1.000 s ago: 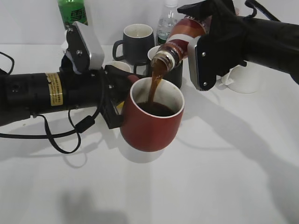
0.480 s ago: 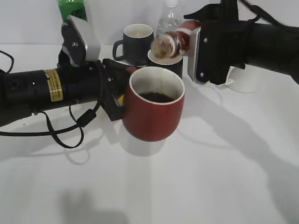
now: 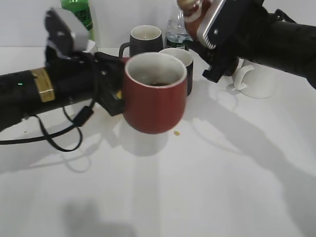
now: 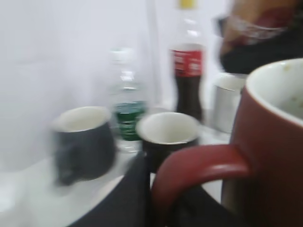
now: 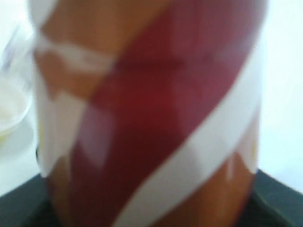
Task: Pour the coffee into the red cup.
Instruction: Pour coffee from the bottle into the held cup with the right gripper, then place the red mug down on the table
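The red cup (image 3: 154, 96) is held above the table in the middle, upright, with dark coffee low inside. My left gripper (image 3: 112, 91) is shut on its handle, seen close in the left wrist view (image 4: 199, 170). My right gripper (image 3: 210, 22) is shut on the coffee bottle (image 3: 193, 11), held high at the top right, tipped back up, mouth away from the cup. The bottle's brown, red and white swirl fills the right wrist view (image 5: 151, 113). A small drop (image 3: 177, 132) lies on the table by the cup.
Two black mugs (image 3: 146, 39) (image 3: 178, 61) stand behind the red cup. A water bottle (image 3: 175, 30), a green bottle (image 3: 79, 12) and a white mug (image 3: 256, 79) stand at the back. A cola bottle (image 4: 188, 80) shows in the left wrist view. A cable (image 3: 64, 143) lies left.
The pouring has stopped. My right gripper has turned in place, tipping the bottle back up. My left gripper has raised the red cup, moving it slightly left.
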Tool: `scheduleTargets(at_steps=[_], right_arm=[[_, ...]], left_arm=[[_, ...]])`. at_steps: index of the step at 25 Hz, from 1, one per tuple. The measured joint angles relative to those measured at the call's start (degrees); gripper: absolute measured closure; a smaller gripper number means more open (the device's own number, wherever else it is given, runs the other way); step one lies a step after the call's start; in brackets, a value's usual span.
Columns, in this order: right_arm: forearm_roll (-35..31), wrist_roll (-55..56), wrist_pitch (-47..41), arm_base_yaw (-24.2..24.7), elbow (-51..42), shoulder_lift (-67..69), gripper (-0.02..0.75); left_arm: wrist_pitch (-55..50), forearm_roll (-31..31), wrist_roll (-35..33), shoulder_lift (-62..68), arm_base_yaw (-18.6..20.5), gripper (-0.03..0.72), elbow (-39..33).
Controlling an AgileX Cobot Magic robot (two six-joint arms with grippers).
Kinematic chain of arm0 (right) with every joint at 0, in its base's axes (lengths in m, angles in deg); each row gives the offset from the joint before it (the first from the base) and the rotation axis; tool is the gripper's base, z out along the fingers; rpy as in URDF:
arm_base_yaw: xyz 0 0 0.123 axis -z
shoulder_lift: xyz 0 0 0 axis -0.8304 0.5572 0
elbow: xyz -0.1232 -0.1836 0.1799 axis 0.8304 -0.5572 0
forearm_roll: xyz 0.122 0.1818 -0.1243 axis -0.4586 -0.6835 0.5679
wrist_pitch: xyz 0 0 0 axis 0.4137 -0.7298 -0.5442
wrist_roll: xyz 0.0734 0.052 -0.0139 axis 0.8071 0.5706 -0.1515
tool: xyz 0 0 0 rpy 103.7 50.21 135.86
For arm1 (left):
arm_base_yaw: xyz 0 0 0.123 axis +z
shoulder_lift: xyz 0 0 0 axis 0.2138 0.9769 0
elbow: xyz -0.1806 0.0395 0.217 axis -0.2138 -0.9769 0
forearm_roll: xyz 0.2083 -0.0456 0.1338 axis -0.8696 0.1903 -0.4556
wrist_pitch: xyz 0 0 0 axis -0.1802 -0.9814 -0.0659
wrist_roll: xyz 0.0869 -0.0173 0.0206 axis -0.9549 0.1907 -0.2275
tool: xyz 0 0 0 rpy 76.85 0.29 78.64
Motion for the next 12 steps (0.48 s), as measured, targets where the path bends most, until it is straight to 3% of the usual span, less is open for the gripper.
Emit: scheduleTargets(at_steps=[5,12], right_arm=[[-3.7,8.8,1.5,0.0,0.0,0.0,0.234],[-11.1,24.2,0.9,0.0,0.0,0.0,0.234]], left_arm=[[-0.1,3.8,0.0,-5.6,3.4,0.63,-4.9],[-1.5,7.6,0.0,-14.0,11.6,0.63,-10.7]])
